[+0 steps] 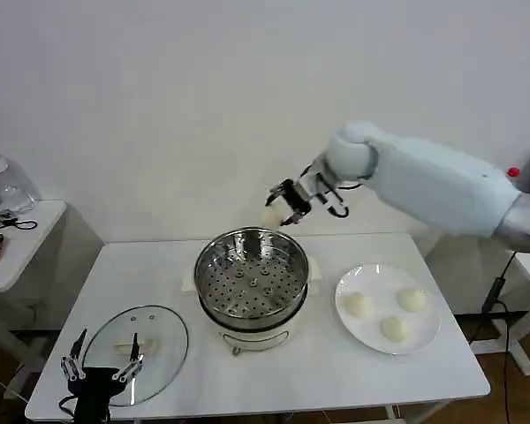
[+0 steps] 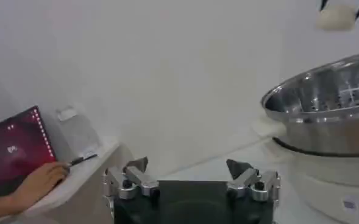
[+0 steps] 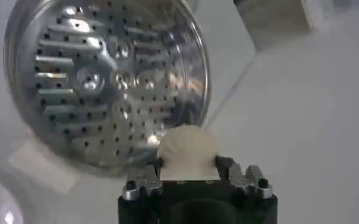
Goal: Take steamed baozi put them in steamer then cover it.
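Note:
My right gripper (image 1: pixel 281 205) hangs in the air above the far rim of the steamer (image 1: pixel 252 281), shut on a cream-white baozi (image 3: pixel 186 151). That baozi (image 2: pixel 336 17) also shows high up in the left wrist view, above the steel pot (image 2: pixel 325 112). The steamer's perforated tray (image 3: pixel 106 85) holds nothing. Three more baozi (image 1: pixel 391 314) lie on the white plate (image 1: pixel 428 331) to the steamer's right. The glass cover (image 1: pixel 163 340) lies flat on the table at the front left. My left gripper (image 1: pixel 102 364) hangs open in the air, well above the table, holding nothing.
A small side table (image 1: pixel 18 243) stands at the far left with a glass jar (image 1: pixel 4 185) on it. A person's hand (image 2: pixel 36 185) rests by a red-screened tablet (image 2: pixel 14 152) there. The white table (image 1: pixel 336 375) has bare room along its front edge.

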{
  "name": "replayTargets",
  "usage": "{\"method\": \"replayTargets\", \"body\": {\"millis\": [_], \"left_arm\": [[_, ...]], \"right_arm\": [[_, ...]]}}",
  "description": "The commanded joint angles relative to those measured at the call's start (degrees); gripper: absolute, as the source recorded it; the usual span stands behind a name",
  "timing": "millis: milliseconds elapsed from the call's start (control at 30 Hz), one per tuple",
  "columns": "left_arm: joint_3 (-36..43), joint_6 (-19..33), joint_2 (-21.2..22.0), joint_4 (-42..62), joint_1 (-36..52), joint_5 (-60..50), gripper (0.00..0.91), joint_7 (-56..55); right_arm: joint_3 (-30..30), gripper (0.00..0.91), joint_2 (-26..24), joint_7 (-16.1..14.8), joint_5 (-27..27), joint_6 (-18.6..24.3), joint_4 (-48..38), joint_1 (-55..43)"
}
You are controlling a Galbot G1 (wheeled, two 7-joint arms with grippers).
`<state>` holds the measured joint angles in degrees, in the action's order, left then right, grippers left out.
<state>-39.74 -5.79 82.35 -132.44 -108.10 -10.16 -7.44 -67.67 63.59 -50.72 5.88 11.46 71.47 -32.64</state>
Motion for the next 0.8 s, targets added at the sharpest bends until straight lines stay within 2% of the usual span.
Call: {"method": "replayTargets", "body": {"millis": [33,167,333,433,800], "left_arm": [[-0.2,-0.1,0.1,-0.3,-0.2,0.5,0.907,0.0],[-0.4,0.0,0.1,0.0,-0.3,0.5,0.907,-0.1],[-0.5,0.0,0.3,0.0,-0.3,0.5,0.907,-0.2],[-0.4,0.1,0.4,0.0,-0.5,0.5,0.907,-0.3],[-0.8,0.3,0.7,-0.5,-1.1,0.5,0.907,-0.6]], "right_arm": [[-4.6,0.615,7.5,1.5,-3.9,6.7,-1.0,-0.7],[-4.3,0.625,8.7,2.2,-9.3,11.3,-4.5,1.0],[-4.2,0.625,8.4,2.5,-13.5,13.8,-6.0,3.8],[-2.8,0.625,9.0,3.5,-17.8,15.9,-9.1,6.2],[-0.7,0.625,11.9,5.6,-24.1,19.7,-14.6,8.9]]}}
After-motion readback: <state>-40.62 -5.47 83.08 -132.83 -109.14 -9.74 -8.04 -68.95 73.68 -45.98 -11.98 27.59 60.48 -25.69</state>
